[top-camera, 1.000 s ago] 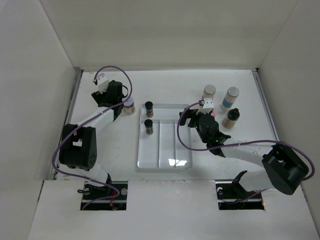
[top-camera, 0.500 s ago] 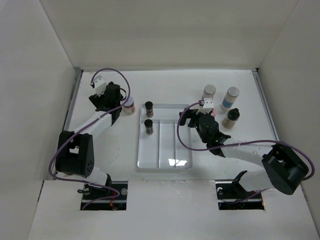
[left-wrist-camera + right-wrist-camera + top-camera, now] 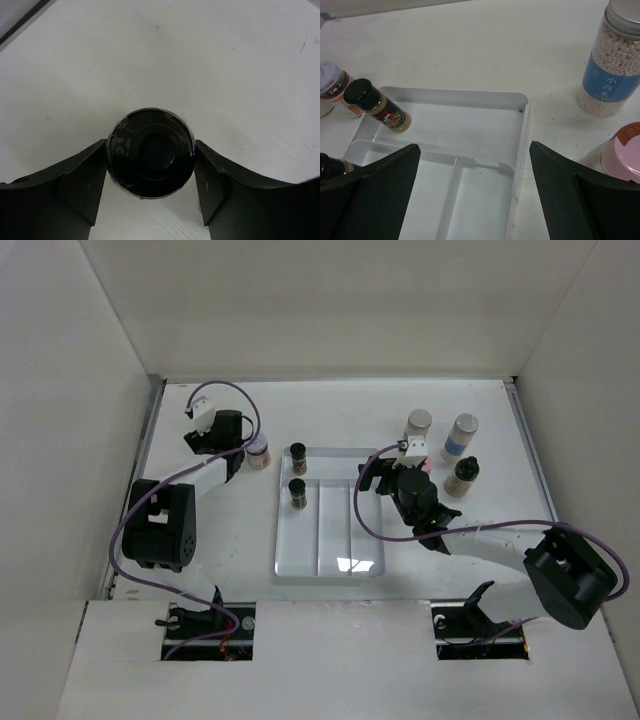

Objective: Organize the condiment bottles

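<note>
Where the white desk (image 3: 220, 540) carries everything, I list the parts from largest to smallest.

Tray (image 3: 366, 530): white and divided, lying mid-desk between the two arms.

Right hand (image 3: 475, 150): fingers spread wide with nothing between them. It is poised over the tray's right edge and faces the far end.

Left hand (image 3: 151, 172): closed on the jar (image 3: 259, 453). As far as I can judge, a finger presses each side of the cap. The jar sits on the desk near its far left corner.

Loose bottles, right of the tray: silver-cap bottle (image 3: 419, 423), blue-label bottle (image 3: 460, 435), black-cap bottle (image 3: 462, 477) and pink-cap bottle (image 3: 625, 155). The pink-cap bottle is just beside the right hand.

Stored bottles: far bottle (image 3: 298, 455) is in the tray's wide far compartment, near bottle in the left compartment, towards its far end.

Hazards, as I judge them:
- The grip sits high, at the jar's cap, so the body could swing or slip loose during a lift.
- The jar has to cross the tray rim. A low carry would catch the rim and shift the tray.
- The left compartment is already partly filled, so a careless descent could topple the near bottle.
- If the right hand swings right, it would likely knock over the pink-cap bottle.
</note>
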You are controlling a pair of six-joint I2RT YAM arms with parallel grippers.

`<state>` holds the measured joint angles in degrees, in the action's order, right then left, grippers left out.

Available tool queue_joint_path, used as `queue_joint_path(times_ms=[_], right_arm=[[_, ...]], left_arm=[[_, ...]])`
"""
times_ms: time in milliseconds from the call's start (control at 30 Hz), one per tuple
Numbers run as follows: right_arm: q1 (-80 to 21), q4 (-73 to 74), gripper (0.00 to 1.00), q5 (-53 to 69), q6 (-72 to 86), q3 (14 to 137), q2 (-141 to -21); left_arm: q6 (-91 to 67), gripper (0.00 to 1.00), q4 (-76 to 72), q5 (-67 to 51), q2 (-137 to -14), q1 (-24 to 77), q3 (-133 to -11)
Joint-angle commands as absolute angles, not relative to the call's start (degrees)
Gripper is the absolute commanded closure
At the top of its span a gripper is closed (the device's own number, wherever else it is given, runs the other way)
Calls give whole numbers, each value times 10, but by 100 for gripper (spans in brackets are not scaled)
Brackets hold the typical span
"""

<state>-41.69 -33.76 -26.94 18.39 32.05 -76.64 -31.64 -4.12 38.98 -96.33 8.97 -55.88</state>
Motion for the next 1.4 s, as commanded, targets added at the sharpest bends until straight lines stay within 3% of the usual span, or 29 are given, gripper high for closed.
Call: queue_joint_path(times_ms=[0,133,367,633,667,1000,1367], right_arm=[[-422,-355,2,-265,183,342,-772],[-422,-354,2,-265,182,345,-775],[-422,-354,2,-265,181,345,-775],[-422,-354,2,-265,185,343,-771],[-422,-354,2,-265,183,344,-775],[-412,-354,1,-249,199,336,-758],[-404,-355,0,-245,201,330,-748]], left_arm=[[-319,56,-57,395,-936,87,-569],[-322,67,-72,410,-861,115,-518],[-314,68,-57,486,-628,234,-390],[-323,68,122,519,-404,383,-332],[-345,69,186,508,-380,458,-350],[-417,68,132,487,-479,674,-320],[-429,69,86,527,-591,706,-299]])
